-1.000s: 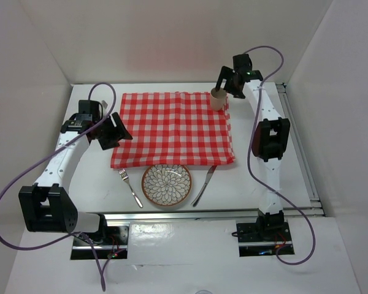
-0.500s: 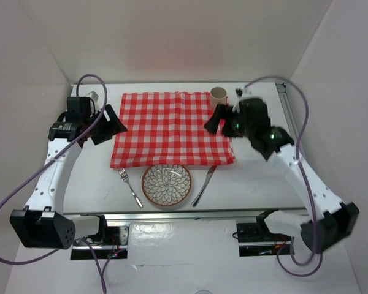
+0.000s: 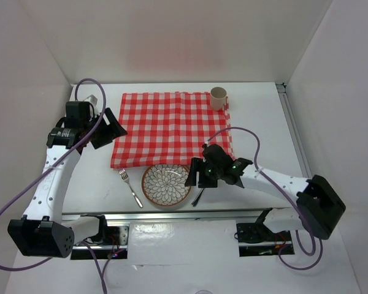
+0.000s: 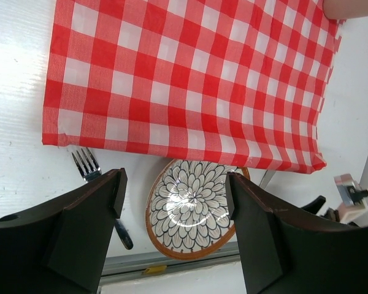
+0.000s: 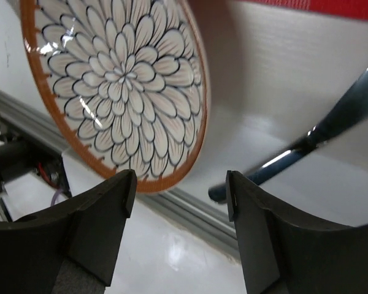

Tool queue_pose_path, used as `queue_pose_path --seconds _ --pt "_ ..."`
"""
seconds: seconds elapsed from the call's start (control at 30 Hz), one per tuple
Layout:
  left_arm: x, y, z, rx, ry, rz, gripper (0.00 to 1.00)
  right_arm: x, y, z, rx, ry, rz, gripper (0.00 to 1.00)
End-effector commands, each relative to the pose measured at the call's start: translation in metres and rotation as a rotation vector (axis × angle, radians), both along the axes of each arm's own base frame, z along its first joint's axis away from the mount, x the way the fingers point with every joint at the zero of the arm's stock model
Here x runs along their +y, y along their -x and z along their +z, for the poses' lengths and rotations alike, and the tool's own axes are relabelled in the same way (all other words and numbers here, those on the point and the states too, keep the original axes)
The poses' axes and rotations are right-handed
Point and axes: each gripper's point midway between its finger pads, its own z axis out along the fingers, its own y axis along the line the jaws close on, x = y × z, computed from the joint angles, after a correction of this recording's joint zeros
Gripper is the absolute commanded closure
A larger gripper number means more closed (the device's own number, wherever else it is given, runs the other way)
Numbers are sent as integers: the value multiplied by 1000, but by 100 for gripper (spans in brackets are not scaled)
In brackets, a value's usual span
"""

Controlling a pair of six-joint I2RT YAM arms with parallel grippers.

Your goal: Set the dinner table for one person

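Observation:
On the white dinner table (image 3: 264, 116) lies a red-and-white checked cloth (image 3: 172, 128) with a beige mug (image 3: 218, 98) at its far right corner. In front of it sit a floral plate (image 3: 165, 184), a fork (image 3: 129, 187) to its left and a knife (image 3: 199, 197) to its right. My right gripper (image 3: 193, 177) is open and empty, low over the plate's right rim and the knife; its view shows the plate (image 5: 116, 86) and the knife (image 5: 306, 144). My left gripper (image 3: 113, 130) is open and empty above the cloth's left edge.
A silver metal rail (image 3: 214, 212) runs along the table's near edge, another along the right side (image 3: 297, 144). White walls enclose the table on three sides. The left wrist view shows the cloth (image 4: 190, 79), plate (image 4: 193, 208) and fork (image 4: 89, 168).
My right arm has swung from the mug at the far right corner down to the near edge, beside the plate and over the knife. The mug stays on the cloth. My left gripper shifted slightly.

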Motion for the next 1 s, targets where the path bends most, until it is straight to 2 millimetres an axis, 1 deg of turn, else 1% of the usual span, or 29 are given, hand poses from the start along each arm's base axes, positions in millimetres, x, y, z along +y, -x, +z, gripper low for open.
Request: queue_pose_path --seconds 0.0,0.03,0.1,0.17,0.2,0.33,0.37,0.4,0.47,0.53,0.57,0.6,0.67,0.7,0.73,0.77,0.8,0.87,0.9,0.93,0.97 --pt "-2 -1 11 -46 -1 -14 17 25 -30 14 -89 -81 -44 29" --pt "-2 -1 11 -46 -1 -14 17 26 -31 2 -70 -60 -44 32" --pt "-2 -1 11 -46 -1 -14 17 27 -39 -4 -70 -32 -61 33" --pt "-2 -1 11 -46 -1 -14 17 30 -41 -15 -65 -17 -53 33" --pt "-2 -2 5 -28 -7 -20 17 32 -41 -16 -63 -24 -47 34" --pt "-2 -2 5 -28 -7 -20 17 34 -41 -30 -39 0 -34 40" --pt "-2 -2 5 -28 -7 -20 17 39 -44 -26 -53 -26 -27 41" --pt "-2 -2 5 -28 -7 -20 17 39 -41 -30 -42 -27 -20 42" --pt "-2 -2 5 -28 -7 -20 17 37 -40 -40 -21 -13 -27 49" --pt "-2 -3 2 -18 -7 -20 18 39 -39 -42 -16 -20 -20 54" --pt "-2 -3 2 -18 -7 -20 18 39 -39 -42 -16 -20 -20 58" --pt "-2 -3 2 -18 -7 -20 18 39 -39 -42 -16 -20 -20 69" --pt "-2 -3 2 -18 -7 -20 18 40 -39 -41 -9 -23 -28 80" --pt "-2 -2 -2 -9 -7 -20 18 37 -37 -39 -4 -18 -28 85" --pt "-2 -2 -2 -9 -7 -20 18 36 -35 -38 -1 -15 -28 96" --pt "-3 -1 -1 -9 -1 -27 18 34 -33 -36 2 -11 -28 100" --pt "-3 -1 -1 -9 -1 -27 18 31 -32 -33 9 6 -34 100" --pt "-3 -2 2 -18 -1 -27 18 30 -29 -18 -16 -9 -1 100" --pt "-3 -2 2 -18 -1 -27 18 25 -21 -18 4 5 15 100" --pt "-3 -4 7 -31 -1 -27 18 26 -20 -4 -12 -17 30 100" --pt "-3 -4 7 -31 -1 -27 18 26 -13 0 -6 -26 65 100"
